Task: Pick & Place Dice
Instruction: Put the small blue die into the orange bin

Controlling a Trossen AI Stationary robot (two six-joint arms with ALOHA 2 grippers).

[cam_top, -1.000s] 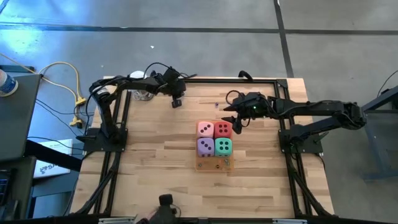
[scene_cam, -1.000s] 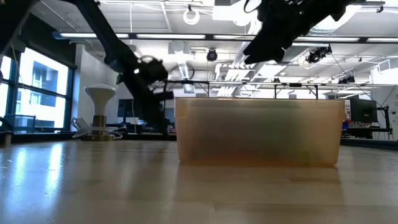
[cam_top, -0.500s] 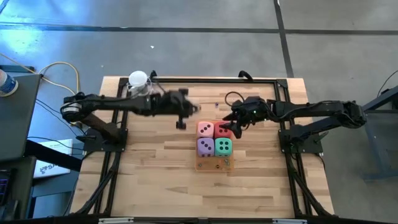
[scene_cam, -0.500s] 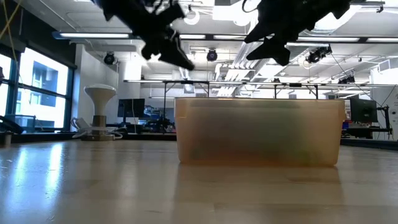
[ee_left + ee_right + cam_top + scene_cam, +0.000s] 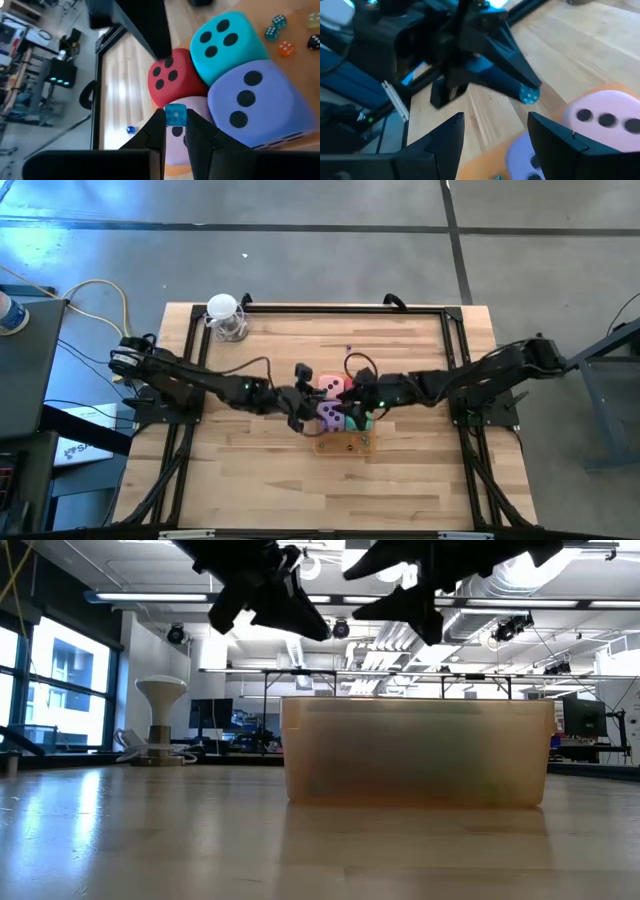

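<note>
- A small white lamp-like object (image 5: 226, 315) with a round top stands at the far left corner of the pale wood-plank counter (image 5: 250, 440).
- The left arm reaches in from the left rim, and the left gripper (image 5: 300, 412) hangs just left of the cluster of dice.
- In the left wrist view its jaws are pinched narrow on a tiny blue die (image 5: 175, 114), a hard, glossy cube with pale pips, held just above the big cubes.
- The four big dice sit packed in a two-by-two block, touching one another, matte and soft-looking with rounded corners and dark pips.
- The pink die (image 5: 330, 386) and the lilac die (image 5: 327, 414) form the left half; the red die (image 5: 172, 76) and the teal die (image 5: 226, 38) form the right half.
- The block rests in a deep translucent orange bin (image 5: 345, 444), and several tiny dice (image 5: 278, 29) lie on its bare near end.
- The right gripper (image 5: 352, 406) hovers over the block from the right, its jaws spread wide with nothing between them.
</note>
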